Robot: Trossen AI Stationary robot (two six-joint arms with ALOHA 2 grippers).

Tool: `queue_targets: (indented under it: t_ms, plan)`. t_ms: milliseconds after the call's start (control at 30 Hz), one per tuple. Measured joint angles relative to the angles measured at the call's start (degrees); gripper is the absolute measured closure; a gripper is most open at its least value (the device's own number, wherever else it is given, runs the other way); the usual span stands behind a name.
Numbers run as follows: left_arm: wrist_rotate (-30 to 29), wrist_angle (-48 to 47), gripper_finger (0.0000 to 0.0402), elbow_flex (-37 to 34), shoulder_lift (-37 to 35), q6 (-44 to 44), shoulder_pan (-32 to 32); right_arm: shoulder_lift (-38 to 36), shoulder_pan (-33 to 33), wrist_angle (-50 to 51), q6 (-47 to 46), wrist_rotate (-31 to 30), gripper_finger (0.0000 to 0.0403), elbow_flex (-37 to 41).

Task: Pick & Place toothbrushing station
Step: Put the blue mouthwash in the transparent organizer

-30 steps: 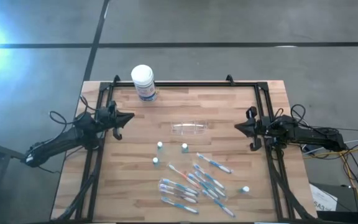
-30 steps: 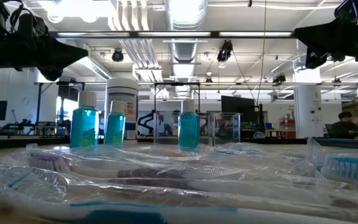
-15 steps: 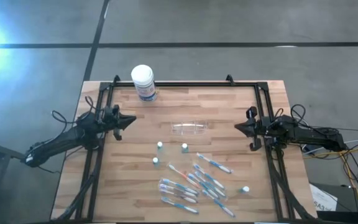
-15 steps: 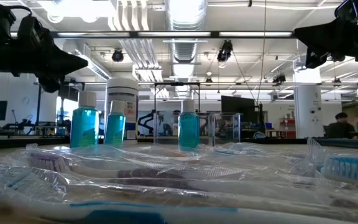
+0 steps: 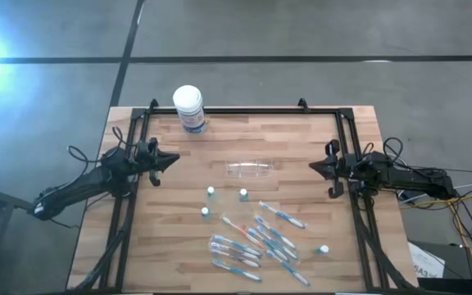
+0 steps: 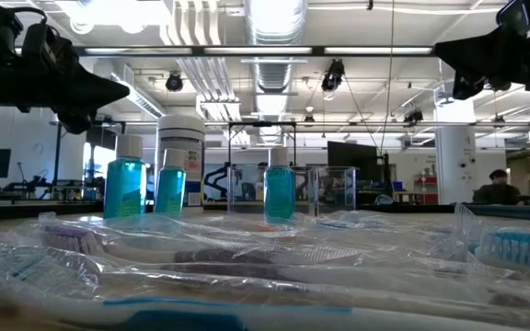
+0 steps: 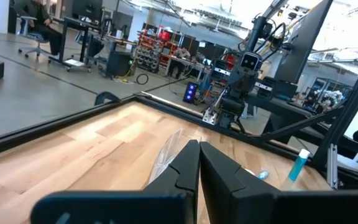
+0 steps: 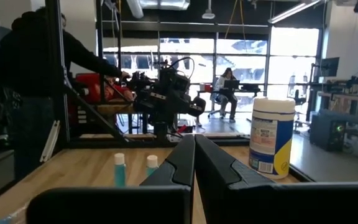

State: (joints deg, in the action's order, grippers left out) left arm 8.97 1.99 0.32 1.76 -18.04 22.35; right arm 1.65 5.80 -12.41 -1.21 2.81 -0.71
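Observation:
A clear plastic organizer with compartments stands mid-table; it also shows in the left wrist view (image 7: 169, 152). Several blue-and-white wrapped toothbrushes (image 5: 252, 242) lie in a loose heap toward the near edge and fill the low view's foreground (image 6: 247, 267). Small white-capped bottles of blue liquid stand upright around them (image 5: 211, 190) (image 5: 242, 194) (image 5: 324, 248). My left gripper (image 5: 174, 158) is shut and empty, in the air at the table's left side. My right gripper (image 5: 312, 167) is shut and empty, in the air at the right side. Both point toward the organizer.
A white-lidded tub with a blue label (image 5: 188, 108) stands at the far left edge. A black frame (image 5: 244, 110) runs along the table's far, left and right edges. Bare wood lies between the grippers and the organizer. A person (image 8: 30, 81) stands beyond the table.
My left gripper has come down a little and shifted slightly toward the near edge, still shut. Nothing on the table has moved.

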Motion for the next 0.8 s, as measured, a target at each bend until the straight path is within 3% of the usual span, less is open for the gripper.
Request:
queue_targets:
  t_ms: [433,633,800]
  plan:
    - [0.48,0.55,0.0385,0.0,0.0,-2.38,0.0,0.0,0.02,0.19,0.95,-0.11,0.0394,0.0]
    - [0.4,0.71,0.0385,0.0,0.0,-0.1,0.0,0.0,0.02,0.05,2.51,-5.79,0.0394,0.0]
    - [0.33,0.66,0.0385,0.51,0.02,2.04,0.02,0.0,0.02,0.07,-0.63,-5.87,0.0394,0.0]
